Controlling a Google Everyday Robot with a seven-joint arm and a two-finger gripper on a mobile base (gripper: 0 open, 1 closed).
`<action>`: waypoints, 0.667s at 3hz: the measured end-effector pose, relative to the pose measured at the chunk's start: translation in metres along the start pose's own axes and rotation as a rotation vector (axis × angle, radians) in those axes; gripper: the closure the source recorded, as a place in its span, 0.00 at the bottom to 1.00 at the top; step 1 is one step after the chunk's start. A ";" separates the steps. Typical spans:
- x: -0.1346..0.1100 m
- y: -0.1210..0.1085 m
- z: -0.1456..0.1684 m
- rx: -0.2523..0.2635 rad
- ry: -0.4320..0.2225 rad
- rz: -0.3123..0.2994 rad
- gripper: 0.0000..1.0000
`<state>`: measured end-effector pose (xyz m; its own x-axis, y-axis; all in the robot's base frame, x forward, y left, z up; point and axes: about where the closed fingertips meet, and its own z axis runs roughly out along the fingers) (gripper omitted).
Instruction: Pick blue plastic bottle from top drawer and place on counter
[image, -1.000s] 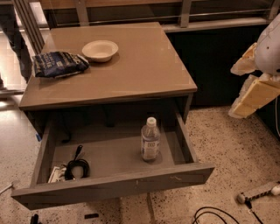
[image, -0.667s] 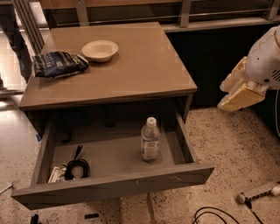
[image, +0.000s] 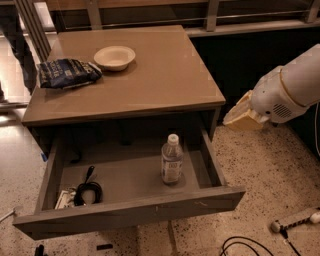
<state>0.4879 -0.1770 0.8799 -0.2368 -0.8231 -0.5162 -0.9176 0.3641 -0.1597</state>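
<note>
First, the gripper: tan, carried on a white arm that enters from the right edge of the view. It hangs in the air off the right side of the cabinet, over speckled floor, holding nothing. It is shut.

Nearest item: counter, a tan-brown top. Its right front corner lies just to the picture-left of the gripper, at about the same height in the view and not touching it.

Next: top drawer, pulled out, below and to the picture-left of the gripper. Its right side wall is the part closest to the gripper.

Inside it: blue plastic bottle, clear with a white cap and a pale label, standing upright on the drawer floor in the right half. It sits lower than the gripper and to its picture-left, apart from it, with the drawer's right wall between the two.

Farther on, same drawer: black cable, coiled in the left front corner beside a small white object.

Farthest, on the counter's far left part: white bowl and, beside it, dark blue bag.

Below the gripper, on the floor at lower right: a pale elongated device with cords near it.
</note>
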 end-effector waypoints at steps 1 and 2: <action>0.000 0.004 0.036 -0.062 -0.062 0.036 1.00; -0.002 0.015 0.068 -0.132 -0.114 0.076 1.00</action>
<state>0.4961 -0.1405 0.8210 -0.2756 -0.7378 -0.6162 -0.9342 0.3567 -0.0093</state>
